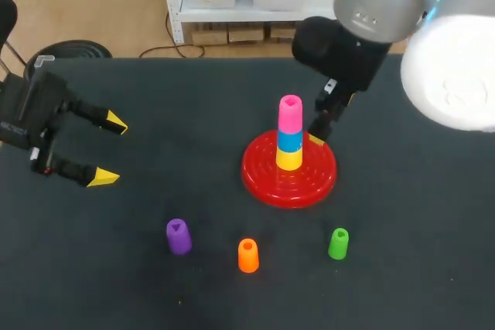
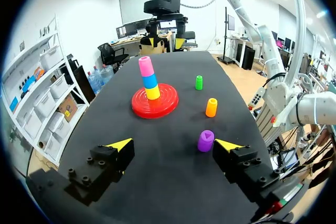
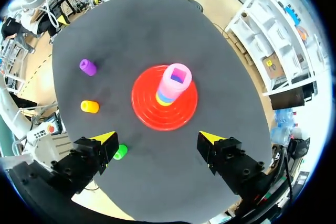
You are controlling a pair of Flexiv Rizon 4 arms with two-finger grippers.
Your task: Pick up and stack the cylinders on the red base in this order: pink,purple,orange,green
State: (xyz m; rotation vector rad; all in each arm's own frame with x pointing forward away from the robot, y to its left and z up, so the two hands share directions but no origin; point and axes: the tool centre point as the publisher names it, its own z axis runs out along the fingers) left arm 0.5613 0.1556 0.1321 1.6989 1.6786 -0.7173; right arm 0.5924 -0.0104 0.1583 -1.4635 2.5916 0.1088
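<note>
The left gripper (image 1: 110, 151) hangs well to the left of the red base (image 1: 263, 179), its fingers spread wide and holding nothing. The purple cylinder (image 1: 179, 236), judged the next piece due, stands on the table to the near left of the red base, apart from it. Its long axis is upright and its hollow top faces up. In the left wrist view the cylinder sits ahead of the gripper, close to one yellow tip instead of centred between the two. A grasp would therefore likely need a sideways shift before the descent. The left arm appears to be the nearer of the two to it.

The orange cylinder (image 1: 247, 255) stands nearer the robot than the red base, also upright. On the red base the pink cylinder (image 1: 290, 112) tops a blue cylinder (image 1: 289, 141) and a yellow cylinder (image 1: 289, 159). The green cylinder (image 1: 338, 243) stands to the near right of the red base.

The right gripper (image 3: 157, 139) hovers over the red base with its fingers parted and empty, the stack ahead of them.

In the head view the right wrist housing covers most of that gripper, so only one yellow tip shows beside the stack. Any peg on the red base is hidden inside the stacked pieces. How deeply the pink cylinder is seated cannot be made out.
</note>
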